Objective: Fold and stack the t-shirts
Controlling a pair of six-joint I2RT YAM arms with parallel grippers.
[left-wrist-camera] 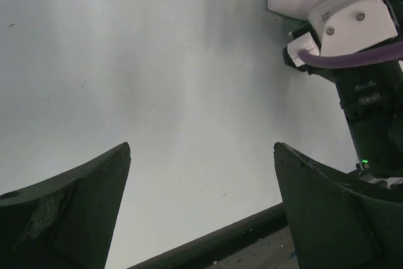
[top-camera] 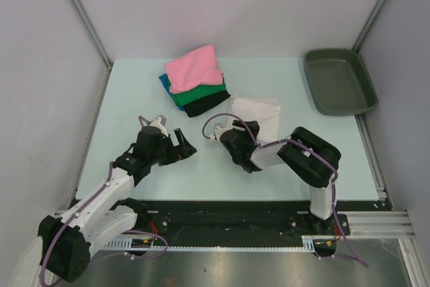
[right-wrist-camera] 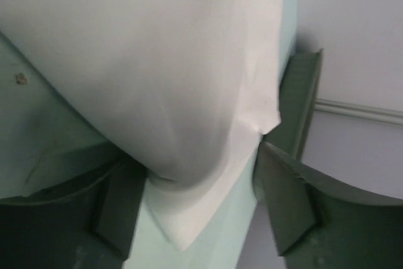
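The right gripper (right-wrist-camera: 195, 168) is straddling an edge of the white t-shirt (right-wrist-camera: 157, 61) lying on the bench (top-camera: 127, 99), jaws wide, not yet clamped. The left gripper (left-wrist-camera: 201, 149) is hovering fully open over bare bench, while the grey-green tray (top-camera: 310, 78) is sitting at the far right.

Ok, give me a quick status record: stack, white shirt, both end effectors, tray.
stack: pink t-shirt on top; teal-blue, green, black under it
white t-shirt: folded, on table, right of stack
left end effector: open, above table
right end effector: open, straddling white t-shirt's edge
tray: far right corner
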